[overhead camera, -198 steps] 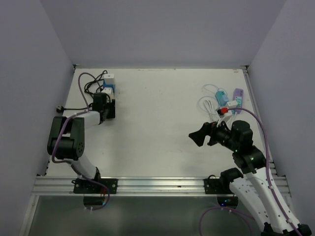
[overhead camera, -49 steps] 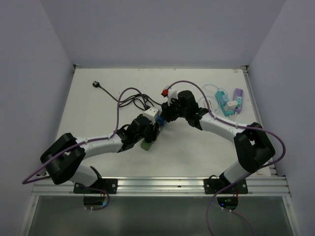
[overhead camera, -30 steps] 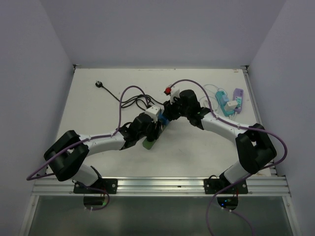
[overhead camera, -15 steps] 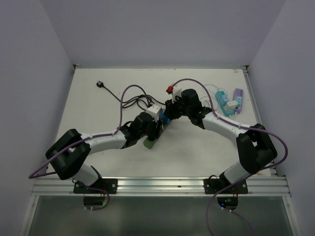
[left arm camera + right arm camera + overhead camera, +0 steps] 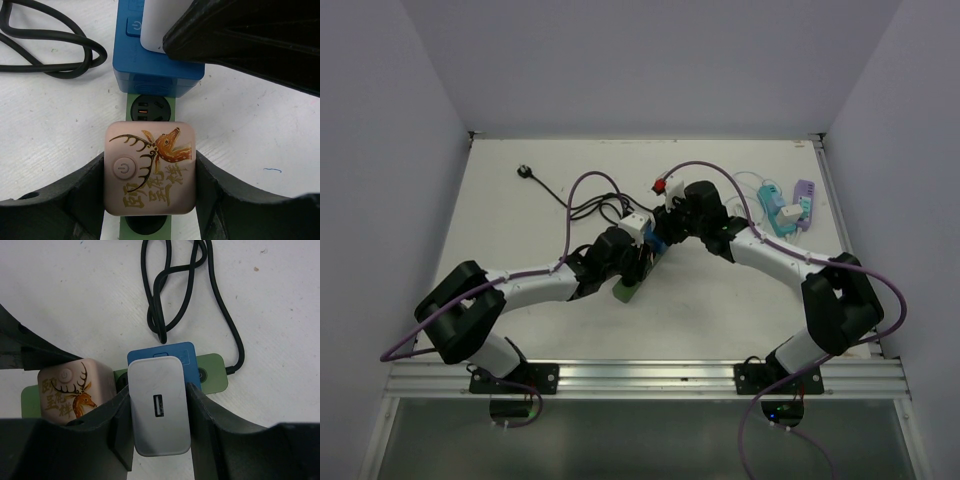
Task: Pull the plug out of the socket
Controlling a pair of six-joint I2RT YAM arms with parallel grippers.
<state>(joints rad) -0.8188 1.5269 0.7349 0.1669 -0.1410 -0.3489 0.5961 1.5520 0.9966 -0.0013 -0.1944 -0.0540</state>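
A green power strip (image 5: 149,227) lies mid-table, and its near end shows in the top view (image 5: 623,292). On it stand a pink cube with a deer print (image 5: 149,172) and a blue socket cube (image 5: 157,75). A white USB plug (image 5: 159,412) stands on the blue cube. My left gripper (image 5: 150,170) is shut on the pink cube, one finger against each side. My right gripper (image 5: 159,400) is shut on the white plug. In the top view both grippers, left (image 5: 623,262) and right (image 5: 660,232), meet over the strip and hide most of it.
The strip's black cable (image 5: 165,300) loops behind it and runs to a black mains plug (image 5: 525,172) at the far left. Teal and purple chargers with white cables (image 5: 778,205) lie at the far right. Walls close in the table's left, right and back edges.
Over the last second both grips hold and the arms barely shift. Several seconds ago the strip lay at the far left with the left gripper, and the right arm stood apart.
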